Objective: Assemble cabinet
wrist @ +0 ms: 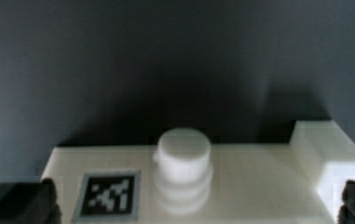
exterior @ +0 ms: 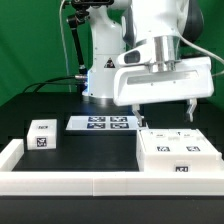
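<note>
The large white cabinet body (exterior: 176, 156) lies on the black table at the exterior view's right, with tag markers on its top and front. A smaller white panel block (exterior: 42, 135) with tags stands at the exterior view's left. My gripper (exterior: 164, 113) hangs open and empty just above the body's far edge. In the wrist view the body's white surface (wrist: 263, 180) shows a tag (wrist: 112, 194), a round white peg (wrist: 183, 158) and a raised block (wrist: 327, 146). The gripper (wrist: 188, 205) is spread wide, its dark fingertips (wrist: 17, 204) on either side of the peg, not touching it.
The marker board (exterior: 102, 123) lies flat in front of the robot base, between the two white parts. A low white border rail (exterior: 60, 183) runs along the table's front and left edges. The robot base (exterior: 100, 75) stands behind.
</note>
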Controlling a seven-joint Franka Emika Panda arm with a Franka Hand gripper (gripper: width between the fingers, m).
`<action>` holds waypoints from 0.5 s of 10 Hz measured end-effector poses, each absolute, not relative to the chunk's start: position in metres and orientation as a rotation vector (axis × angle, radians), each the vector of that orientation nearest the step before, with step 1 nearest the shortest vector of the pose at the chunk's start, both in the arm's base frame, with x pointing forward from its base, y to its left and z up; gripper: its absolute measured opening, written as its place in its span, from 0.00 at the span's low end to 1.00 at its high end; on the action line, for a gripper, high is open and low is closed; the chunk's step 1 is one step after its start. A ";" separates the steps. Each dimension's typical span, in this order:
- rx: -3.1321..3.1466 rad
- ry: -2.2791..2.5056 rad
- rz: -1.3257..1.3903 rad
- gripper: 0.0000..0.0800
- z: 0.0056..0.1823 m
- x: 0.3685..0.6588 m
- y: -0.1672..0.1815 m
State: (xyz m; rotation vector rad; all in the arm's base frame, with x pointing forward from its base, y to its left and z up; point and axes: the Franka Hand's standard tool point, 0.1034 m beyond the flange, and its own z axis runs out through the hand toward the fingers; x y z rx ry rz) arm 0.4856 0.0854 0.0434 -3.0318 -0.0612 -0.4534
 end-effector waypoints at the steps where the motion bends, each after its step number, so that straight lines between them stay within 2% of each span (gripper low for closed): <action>1: -3.037 -0.059 -0.453 1.00 0.035 0.484 0.080; 5: -3.038 -0.081 -0.451 1.00 0.036 0.484 0.081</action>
